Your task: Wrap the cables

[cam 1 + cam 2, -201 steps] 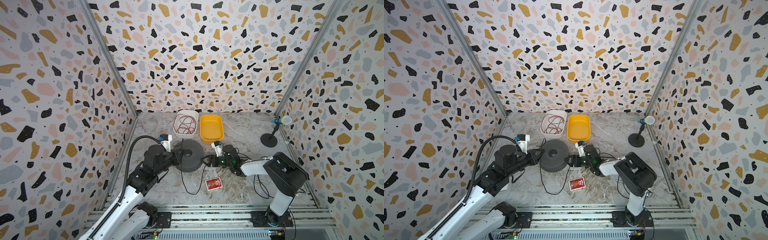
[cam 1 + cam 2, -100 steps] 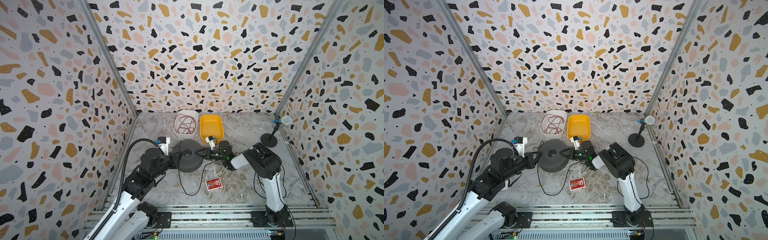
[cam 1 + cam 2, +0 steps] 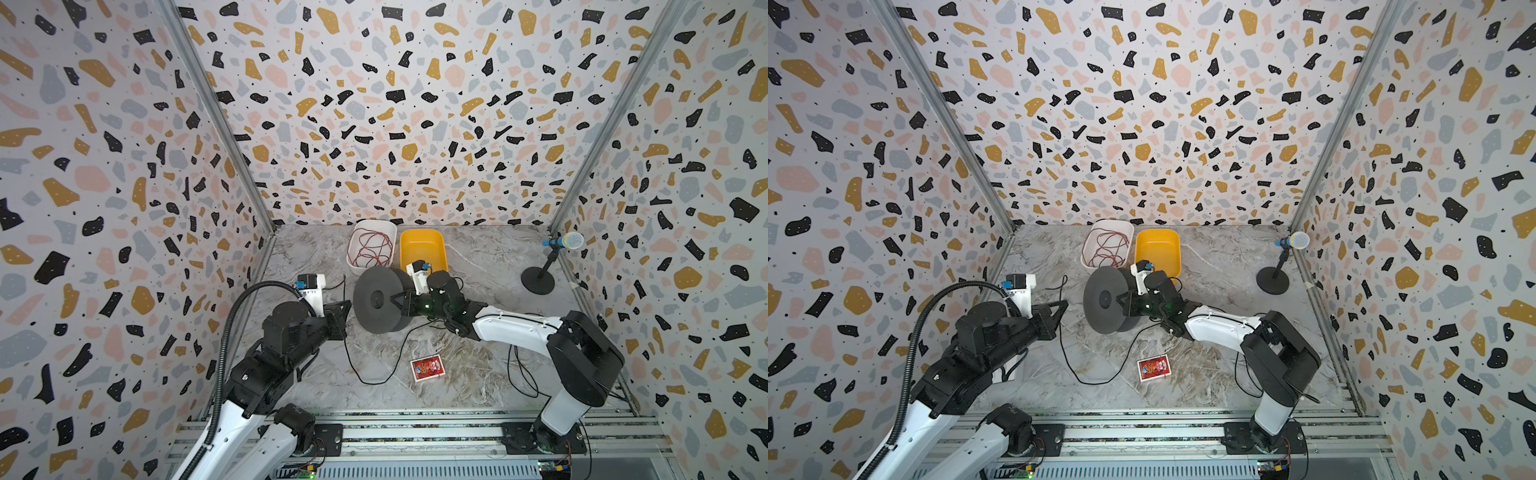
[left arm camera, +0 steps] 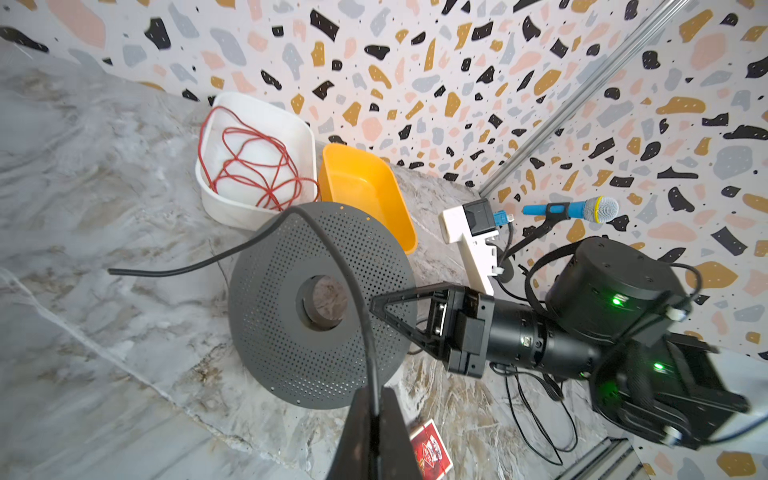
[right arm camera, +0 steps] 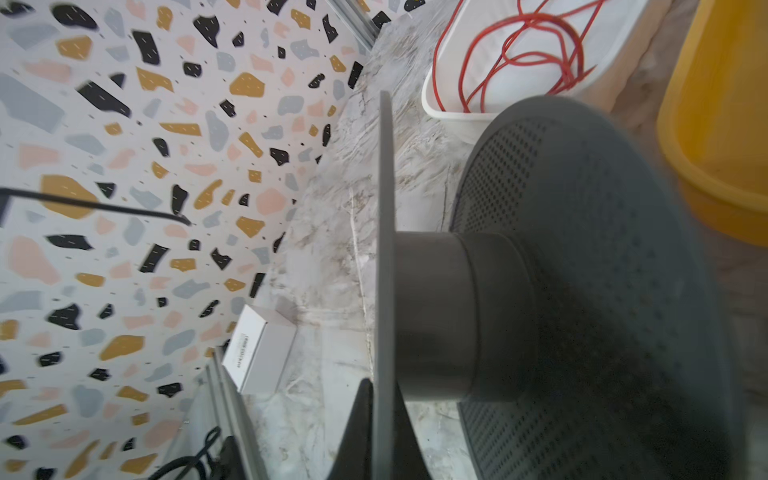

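Observation:
A dark grey perforated spool [image 3: 379, 300] [image 3: 1105, 300] stands on edge mid-table. My right gripper [image 3: 395, 297] [image 5: 382, 399] is shut on the rim of its near flange [image 5: 385, 249], beside the bare hub [image 5: 436, 311]. The cable [image 3: 365, 379] [image 3: 1084, 379], a thin black cord, loops on the floor and rises to my left gripper [image 3: 347, 305] [image 4: 376, 409]. That gripper is shut on the cord left of the spool. From the jaws the cord [image 4: 357, 299] arcs in front of the flange, and its free end sticks out to the side.
A white tub [image 3: 357, 266] holding red wire and an empty yellow tub [image 3: 423, 249] stand behind the spool. A toy microphone on a stand [image 3: 539, 282] is at the back right. A red card pack [image 3: 427, 368] lies in front. A white box [image 5: 262, 349] sits by the left wall.
The right jaws have closed onto the spool's flange, and the right arm has shifted its elbow. The left gripper keeps its hold on the cord and has moved a little up and away from the spool.

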`<state>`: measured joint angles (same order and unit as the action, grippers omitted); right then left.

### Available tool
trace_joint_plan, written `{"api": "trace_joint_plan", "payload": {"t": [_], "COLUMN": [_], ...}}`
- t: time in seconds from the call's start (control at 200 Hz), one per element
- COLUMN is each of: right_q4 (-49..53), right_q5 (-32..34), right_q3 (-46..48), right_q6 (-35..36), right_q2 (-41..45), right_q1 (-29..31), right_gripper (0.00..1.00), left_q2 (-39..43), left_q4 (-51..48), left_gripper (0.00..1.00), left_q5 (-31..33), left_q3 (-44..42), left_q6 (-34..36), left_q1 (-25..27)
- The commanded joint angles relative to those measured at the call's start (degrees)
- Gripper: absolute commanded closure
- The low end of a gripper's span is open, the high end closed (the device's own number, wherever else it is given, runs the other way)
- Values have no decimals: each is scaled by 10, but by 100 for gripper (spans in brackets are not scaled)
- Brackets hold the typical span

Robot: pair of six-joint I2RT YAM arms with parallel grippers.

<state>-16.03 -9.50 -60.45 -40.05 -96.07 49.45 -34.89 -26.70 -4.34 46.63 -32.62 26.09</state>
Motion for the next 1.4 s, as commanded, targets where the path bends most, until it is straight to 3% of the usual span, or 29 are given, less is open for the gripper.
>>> {"api": "trace_joint_plan", "payload": {"t": [0.0, 0.275, 0.541, 0.851, 1.076, 1.267, 1.392], "right_q4": [185, 272, 286, 203, 173, 160, 144], "right_q5": [183, 387, 437, 403, 374, 338, 335], "right_q3": [-57, -157, -191, -137, -113, -61, -17], "right_q6": [86, 101, 83, 116, 171, 232, 281], "right_q2": [11, -48, -99, -59, -4, 79, 137], "right_q1": [42, 128, 159, 164, 164, 170, 190], "right_gripper": [100, 100, 100, 60, 21, 14, 13], "left_q2": [-4, -10, -16, -40, -53, -57, -54], "left_q4": [7, 17, 26, 48, 82, 117, 126], "left_gripper": [100, 100, 100, 100, 100, 100, 100], "left_q5": [17, -6, -7, -24, -56, -88, -67], "left_q3": [18, -3, -10, -4, -8, -8, -6], "left_q6": [17, 6, 4, -1, -27, -66, -90], "left_q1": [-1, -1, -1, -1, -2, -1, -2]}}
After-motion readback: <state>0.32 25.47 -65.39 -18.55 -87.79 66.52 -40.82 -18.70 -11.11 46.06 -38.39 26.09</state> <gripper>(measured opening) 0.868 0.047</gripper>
